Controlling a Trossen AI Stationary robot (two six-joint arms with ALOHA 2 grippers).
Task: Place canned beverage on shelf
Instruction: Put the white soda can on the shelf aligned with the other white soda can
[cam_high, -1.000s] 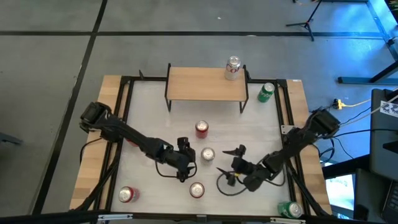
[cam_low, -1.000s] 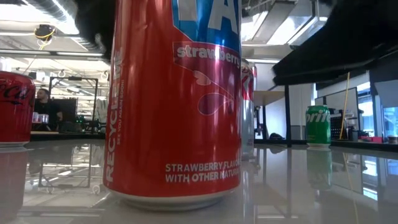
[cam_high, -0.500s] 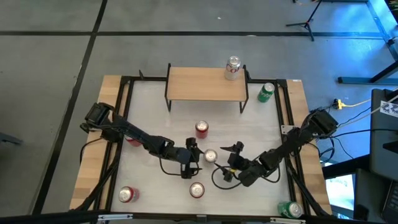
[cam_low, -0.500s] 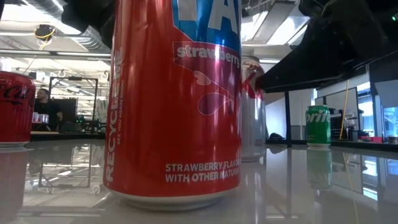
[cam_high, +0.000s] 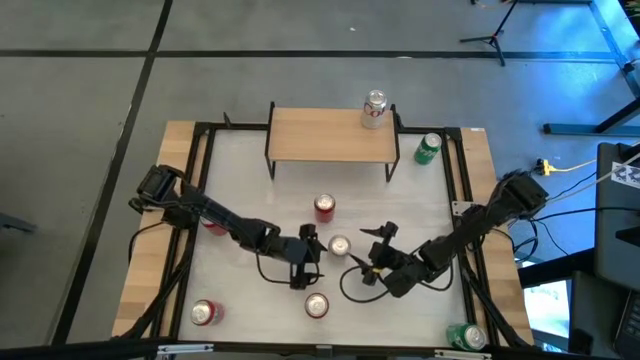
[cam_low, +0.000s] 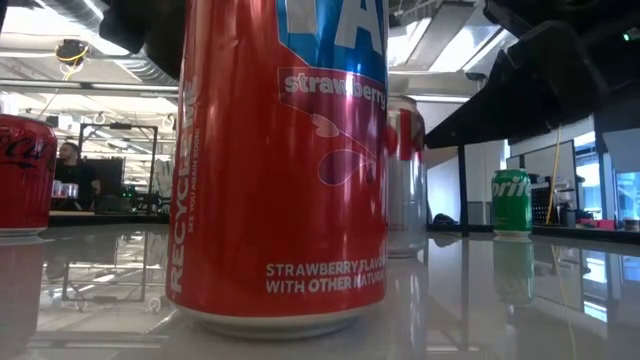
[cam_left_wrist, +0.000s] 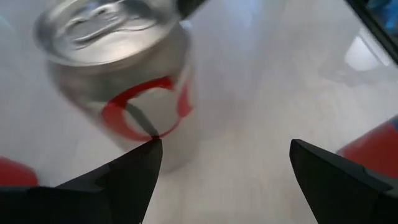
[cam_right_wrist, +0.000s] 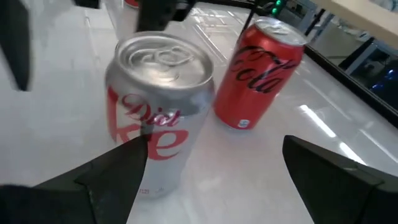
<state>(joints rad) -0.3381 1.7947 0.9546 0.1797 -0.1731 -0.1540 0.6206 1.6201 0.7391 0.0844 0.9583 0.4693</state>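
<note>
A silver Diet Coke can (cam_high: 338, 246) stands upright on the white table between my two grippers. My left gripper (cam_high: 310, 255) is open on its left. In the left wrist view one fingertip (cam_left_wrist: 146, 155) sits right at the can's wall (cam_left_wrist: 118, 81); whether it touches, I cannot tell. My right gripper (cam_high: 376, 252) is open on the can's right, with the can (cam_right_wrist: 158, 112) ahead of one finger and apart from it. The shelf (cam_high: 330, 135), a light-wood top on thin black legs, stands at the far edge. Another silver can (cam_high: 375, 108) stands on its right end.
A red Coca-Cola can (cam_high: 324, 207) stands just beyond the silver can. A red strawberry can (cam_high: 316, 305) stands near the front and fills the low view (cam_low: 280, 170). Another red can (cam_high: 204, 312) stands front left. Green cans stand at far right (cam_high: 428, 148) and front right (cam_high: 465, 337).
My left gripper has gone toward the table's right edge, up to the silver can, tipping as it went. My right gripper has gone toward the table's far edge, closing in on the same can. Both have stayed open.
</note>
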